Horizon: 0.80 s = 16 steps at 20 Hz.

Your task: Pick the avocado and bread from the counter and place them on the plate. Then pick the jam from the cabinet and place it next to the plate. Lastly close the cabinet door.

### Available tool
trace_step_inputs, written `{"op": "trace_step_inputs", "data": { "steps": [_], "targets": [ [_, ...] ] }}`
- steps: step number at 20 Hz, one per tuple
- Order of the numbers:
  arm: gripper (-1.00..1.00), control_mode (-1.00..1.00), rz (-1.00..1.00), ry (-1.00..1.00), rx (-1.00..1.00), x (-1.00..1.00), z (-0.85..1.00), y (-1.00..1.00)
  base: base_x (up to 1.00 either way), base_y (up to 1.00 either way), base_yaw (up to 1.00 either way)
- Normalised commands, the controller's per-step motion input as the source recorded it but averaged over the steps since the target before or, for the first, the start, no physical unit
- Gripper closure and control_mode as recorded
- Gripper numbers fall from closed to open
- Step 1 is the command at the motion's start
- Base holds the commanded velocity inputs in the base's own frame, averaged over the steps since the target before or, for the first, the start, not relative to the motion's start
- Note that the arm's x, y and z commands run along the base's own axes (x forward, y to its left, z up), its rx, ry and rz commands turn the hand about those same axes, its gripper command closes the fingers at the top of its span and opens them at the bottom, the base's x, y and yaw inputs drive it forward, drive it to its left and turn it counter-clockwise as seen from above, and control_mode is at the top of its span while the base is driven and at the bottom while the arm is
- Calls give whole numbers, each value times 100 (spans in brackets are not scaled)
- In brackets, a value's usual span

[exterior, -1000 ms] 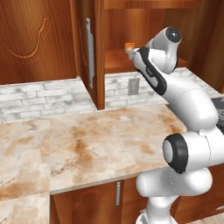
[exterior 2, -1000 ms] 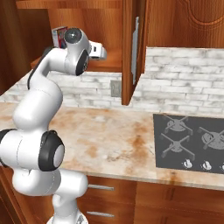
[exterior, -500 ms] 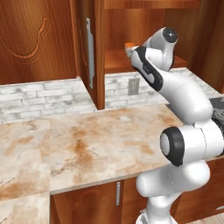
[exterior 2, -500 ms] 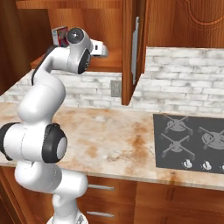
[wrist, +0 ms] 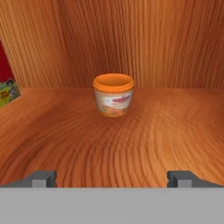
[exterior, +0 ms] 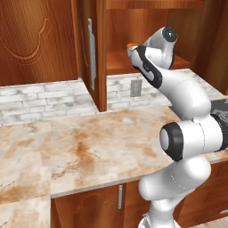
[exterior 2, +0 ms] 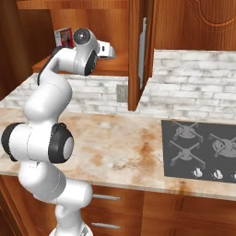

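Jam (wrist: pixel 113 95) upright before wide-spread gripper (wrist: pixel 112 177)

We see a cabinet (wrist: pixel 131 43) of warm, strongly grained wood with a soft sheen, a smooth orange-lidded jam tub (wrist: pixel 113 95) that looks plastic, a polished marbled stone counter (exterior: pixel 89 151), rough pale brick backsplash (exterior 2: pixel 193 87), and a brushed silver metal door handle (exterior: pixel 91 53).
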Motion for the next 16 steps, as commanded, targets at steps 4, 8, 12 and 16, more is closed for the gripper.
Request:
{"op": "trace_step_inputs", "data": {
  "steps": [4,8,12,16],
  "targets": [
    [-100,-100,0,0,0,9,0,0,0,0,0],
    [-100,-100,0,0,0,23,0,0,0,0,0],
    [-100,-100,0,0,0,29,0,0,0,0,0],
    [-100,-100,0,0,0,15,2,0,0,0,0]
  ]
}}
